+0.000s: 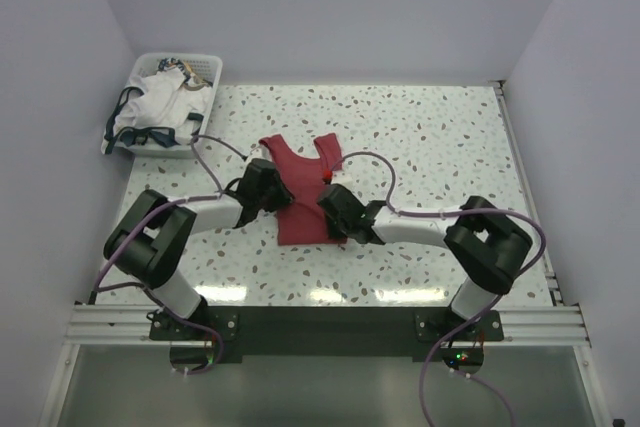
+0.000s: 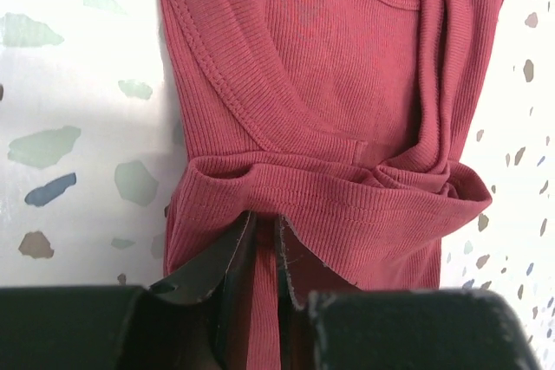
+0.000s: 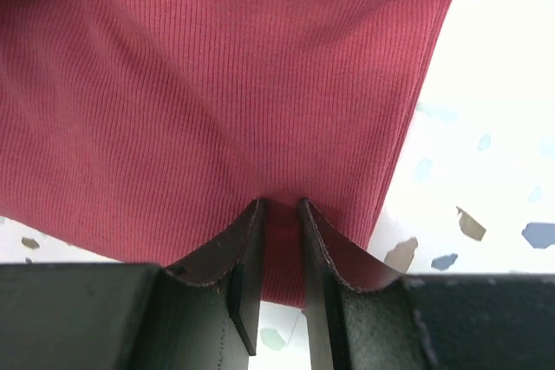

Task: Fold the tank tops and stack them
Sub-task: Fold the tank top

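The dark red tank top [image 1: 303, 179] lies in the middle of the table, straps toward the far side, its lower part bunched into a fold. It fills the left wrist view [image 2: 329, 84] and the right wrist view [image 3: 217, 84]. My left gripper [image 1: 281, 196] sits at its left side, and its jaws [image 2: 264, 217] are closed on a fold of the red cloth. My right gripper [image 1: 329, 205] sits at its right lower edge, jaws [image 3: 279, 204] nearly together with red cloth between them. The white tank top [image 1: 158, 99] with navy trim lies crumpled in a basket.
The white plastic basket [image 1: 207, 64] stands at the far left corner of the speckled table [image 1: 430, 137]. White walls close in the left, back and right sides. Cables loop from both arms over the table beside the red top.
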